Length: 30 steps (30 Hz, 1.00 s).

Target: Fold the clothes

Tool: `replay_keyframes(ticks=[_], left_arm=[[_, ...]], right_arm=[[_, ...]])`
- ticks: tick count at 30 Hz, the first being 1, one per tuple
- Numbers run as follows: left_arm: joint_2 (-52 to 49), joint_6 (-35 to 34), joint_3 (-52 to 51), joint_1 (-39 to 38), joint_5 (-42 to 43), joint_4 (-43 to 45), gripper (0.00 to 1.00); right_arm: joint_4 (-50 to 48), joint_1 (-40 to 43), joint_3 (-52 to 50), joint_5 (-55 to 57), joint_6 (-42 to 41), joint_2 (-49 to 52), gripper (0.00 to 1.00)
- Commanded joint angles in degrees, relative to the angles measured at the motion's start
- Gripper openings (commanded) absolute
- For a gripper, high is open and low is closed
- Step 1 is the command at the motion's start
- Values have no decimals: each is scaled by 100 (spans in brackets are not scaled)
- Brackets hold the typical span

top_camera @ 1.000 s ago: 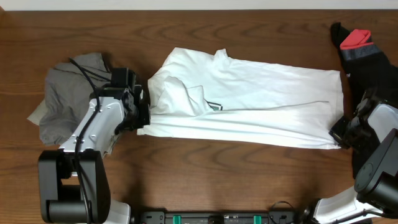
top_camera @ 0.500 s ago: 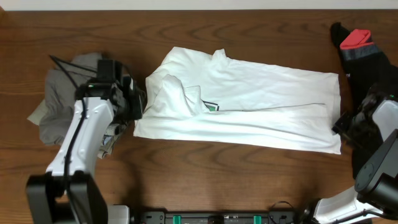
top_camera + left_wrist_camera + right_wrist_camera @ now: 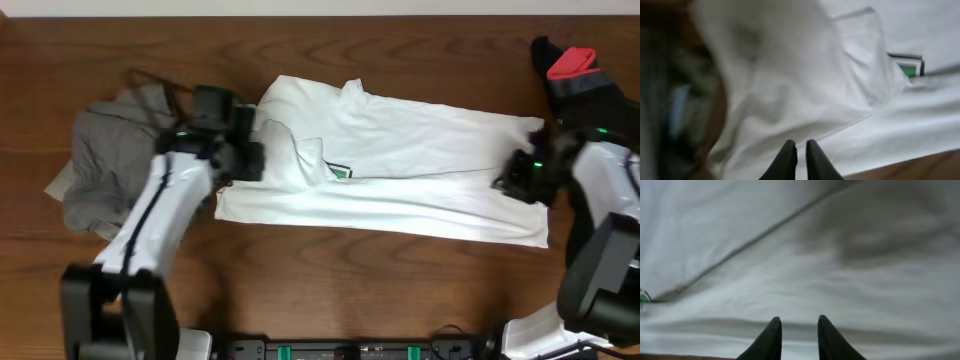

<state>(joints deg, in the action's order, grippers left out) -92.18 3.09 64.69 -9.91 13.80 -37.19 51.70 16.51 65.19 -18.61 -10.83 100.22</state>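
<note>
A white T-shirt lies spread across the table's middle, folded lengthwise, with a bit of green print showing. My left gripper hovers over the shirt's bunched left end. In the left wrist view its fingertips stand almost together above white cloth, with nothing seen between them. My right gripper is over the shirt's right end. In the right wrist view its tips stand apart over the white cloth, gripping nothing.
A crumpled grey-khaki garment lies left of the shirt, partly under the left arm. A black-and-red garment sits at the far right corner. Bare wooden table shows along the front.
The left gripper rose and moved right onto the shirt's left end, opening then shutting. The right gripper moved left and up over the shirt's right end. The shirt's left edge shifted slightly.
</note>
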Motion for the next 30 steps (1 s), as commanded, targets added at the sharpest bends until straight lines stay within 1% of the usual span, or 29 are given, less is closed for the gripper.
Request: replay_keyframes(ticks=[1,6,10,14,18,20,22,24,25,27,30], left_arm=[[-507,483,-83,-197,57,245,8],[-1132,514,-83,-201,57,841,8],[-1526,782,-83,-201,28,1252,8],[-1845,772,-83,-201,-546,1585,8],[-2083,710,-83,-170,-1314,1834,8],[-2090,669,-70,-133,-1628,1915,9],[-1969,540,70,-96,-1801,1797,10],[-1735,518,291,-87,-1797,1530,17],[-1609,514,398,-87,-1794,1379,22],[-1285,514,649,-90,-1794,1003,31],[-723,387,966,-90,-1779,479,46]], right_arm=[[-186,-372,-352,87,-339,-35,20],[-404,-562,-839,328,-549,-35,19],[-601,-555,-1121,728,-638,-35,19],[-765,-555,-1379,1287,-911,-35,19],[-758,-527,-1585,2070,-1145,-35,20],[-682,-479,-1606,2358,-1158,-35,20],[-531,-407,-1606,2647,-1307,-35,20],[-448,-330,-1587,2590,-1305,-37,21],[-413,-306,-1556,2468,-1198,-37,24],[-367,-297,-1464,2046,-699,-70,31],[-131,-297,-1220,1408,-264,-308,38]])
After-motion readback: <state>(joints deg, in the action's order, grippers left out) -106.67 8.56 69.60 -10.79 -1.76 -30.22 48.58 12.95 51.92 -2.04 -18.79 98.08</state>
